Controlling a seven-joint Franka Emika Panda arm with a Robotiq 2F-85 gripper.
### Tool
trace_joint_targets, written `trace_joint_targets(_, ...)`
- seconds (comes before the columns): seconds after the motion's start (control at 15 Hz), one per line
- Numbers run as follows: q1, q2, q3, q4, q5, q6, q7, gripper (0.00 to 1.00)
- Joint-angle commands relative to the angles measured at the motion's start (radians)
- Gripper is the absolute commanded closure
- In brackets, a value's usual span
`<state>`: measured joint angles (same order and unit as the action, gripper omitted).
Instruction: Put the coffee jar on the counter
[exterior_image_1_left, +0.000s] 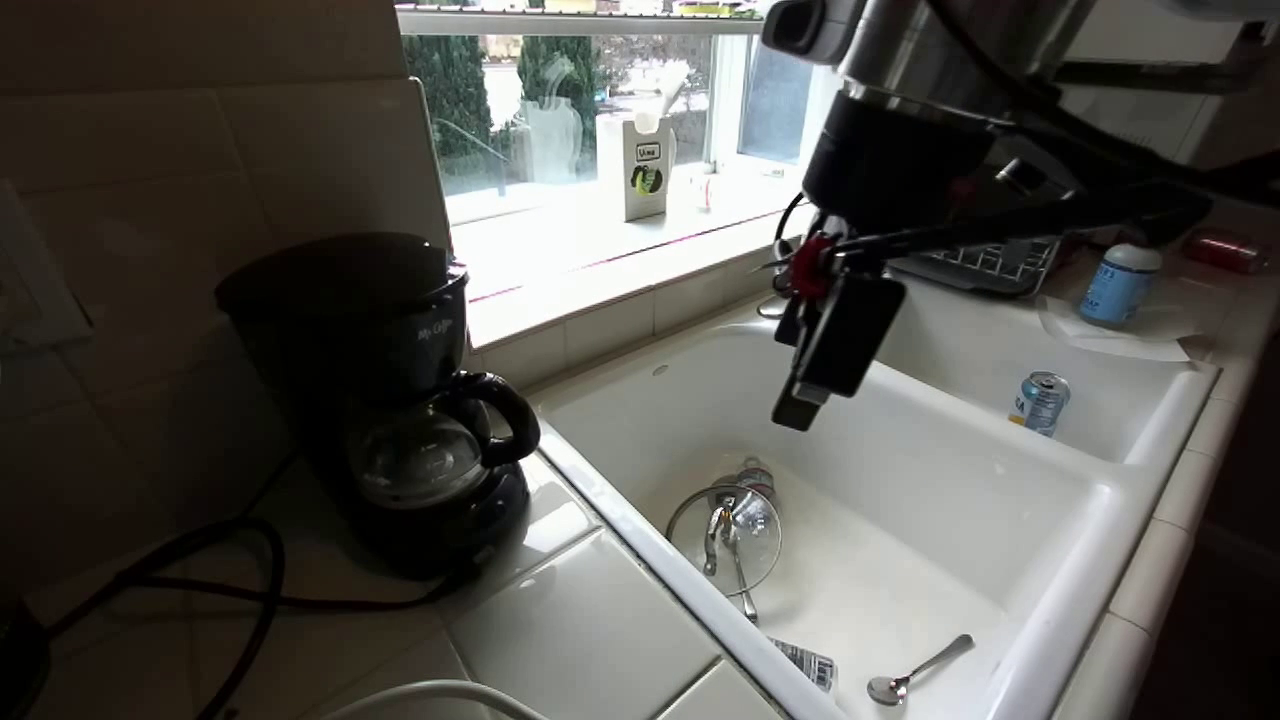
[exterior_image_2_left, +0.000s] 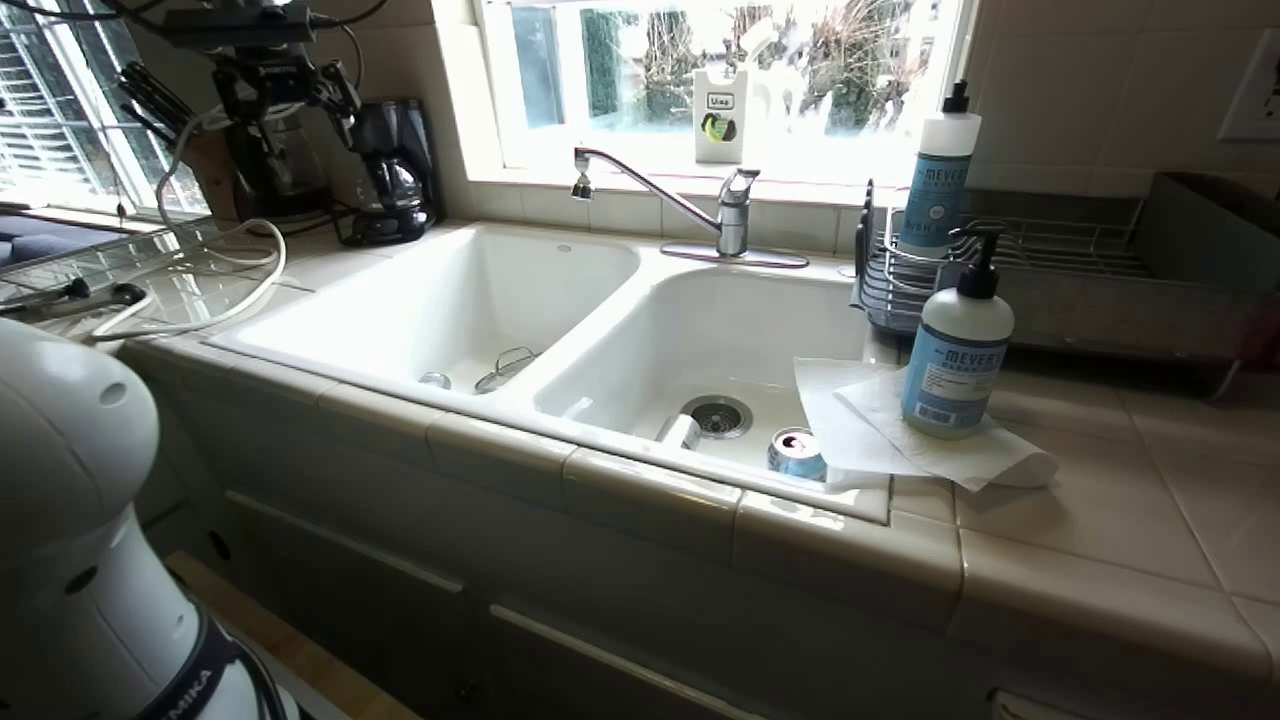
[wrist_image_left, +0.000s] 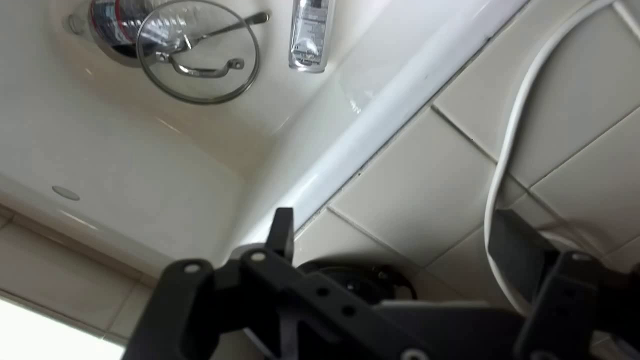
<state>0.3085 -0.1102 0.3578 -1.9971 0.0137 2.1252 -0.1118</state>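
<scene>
The coffee jar (exterior_image_1_left: 418, 458) is a clear glass carafe with a black handle. It sits inside the black coffee maker, its handle turned toward the sink; it also shows there in an exterior view (exterior_image_2_left: 403, 188). The white tiled counter (exterior_image_1_left: 590, 610) bears the coffee maker and shows in the wrist view (wrist_image_left: 425, 180). My gripper (wrist_image_left: 400, 237) is open, with nothing between its fingers. In both exterior views it (exterior_image_1_left: 805, 395) hangs in the air, apart from the jar (exterior_image_2_left: 288, 108). In the wrist view only a dark part of the coffee maker shows; the jar cannot be made out.
The black coffee maker (exterior_image_1_left: 340, 300) stands beside the sink (exterior_image_1_left: 900, 560), left of the window. A white cable (wrist_image_left: 505, 150) crosses the counter. The sink holds a glass lid (wrist_image_left: 200, 90), a bottle (wrist_image_left: 117, 30) and cans. A faucet (exterior_image_2_left: 733, 215) rises behind the sink.
</scene>
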Motion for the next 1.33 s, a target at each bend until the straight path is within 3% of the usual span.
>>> trace_joint_targets(0.0,0.006,0.127,0.008,0.087,-0.077,0.175,0.115,0.0)
trace_joint_targets(0.2,0.008,0.186,-0.01,0.117,-0.005,0.315,0.066,0.0)
trace_joint_targets(0.27,0.011,0.14,-0.011,0.081,-0.034,0.273,0.085,0.0)
trace_joint_targets(1.07,0.012,0.152,-0.015,0.091,-0.034,0.282,0.084,0.0)
trace_joint_targets(1.27,0.007,0.225,-0.019,0.16,-0.03,0.288,0.034,0.0)
